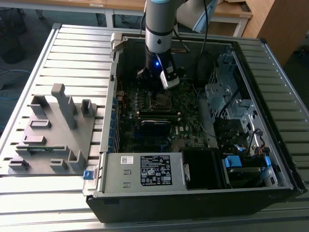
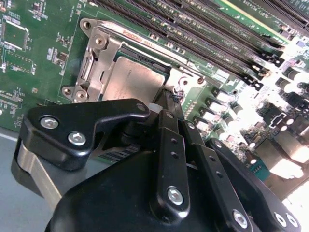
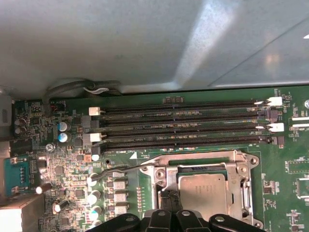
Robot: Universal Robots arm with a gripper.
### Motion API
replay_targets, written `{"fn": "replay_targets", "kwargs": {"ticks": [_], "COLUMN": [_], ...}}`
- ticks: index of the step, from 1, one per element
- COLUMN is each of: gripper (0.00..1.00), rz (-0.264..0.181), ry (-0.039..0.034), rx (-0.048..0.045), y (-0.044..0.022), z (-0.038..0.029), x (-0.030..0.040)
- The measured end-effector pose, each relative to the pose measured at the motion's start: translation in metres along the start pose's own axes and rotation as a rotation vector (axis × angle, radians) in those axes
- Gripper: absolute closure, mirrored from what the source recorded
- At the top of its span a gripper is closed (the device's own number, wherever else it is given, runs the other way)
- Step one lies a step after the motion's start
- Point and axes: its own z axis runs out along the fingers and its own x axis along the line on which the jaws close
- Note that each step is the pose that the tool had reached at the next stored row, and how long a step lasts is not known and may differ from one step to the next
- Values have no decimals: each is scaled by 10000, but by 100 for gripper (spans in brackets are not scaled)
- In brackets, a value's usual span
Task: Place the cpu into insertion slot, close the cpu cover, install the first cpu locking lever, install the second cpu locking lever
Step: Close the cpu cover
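The cpu (image 2: 133, 79) (image 3: 203, 193) lies flat in the insertion slot (image 1: 161, 99), its dull silver top facing up. The cpu cover (image 2: 104, 58) (image 3: 239, 166) is down around it as a silvery frame. A thin dark locking lever (image 3: 120, 169) runs out sideways from the socket over the board to a curled end. My gripper (image 2: 173, 99) (image 3: 169, 197) is shut, and its black fingertips meet right at the socket's edge, next to a small metal hook. In the exterior view the gripper (image 1: 155, 72) hangs inside the open computer case just above the socket.
Long black memory slots (image 3: 183, 123) (image 2: 217, 43) run beside the socket. Capacitors (image 3: 63, 131) and a cable stand near the lever's end. In the case, a power supply (image 1: 145, 169) and a drive cage (image 1: 227, 92) flank the board. A grey fixture (image 1: 53, 130) sits at the exterior view's left.
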Motion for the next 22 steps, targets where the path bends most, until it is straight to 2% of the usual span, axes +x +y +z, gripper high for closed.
{"fn": "replay_targets", "kwargs": {"ticks": [18,22], "gripper": [90,90], "rz": [0,0], "ry": [1,1], "rx": [1,1], "y": [0,0], "z": [4,-32], "x": [1,1]}}
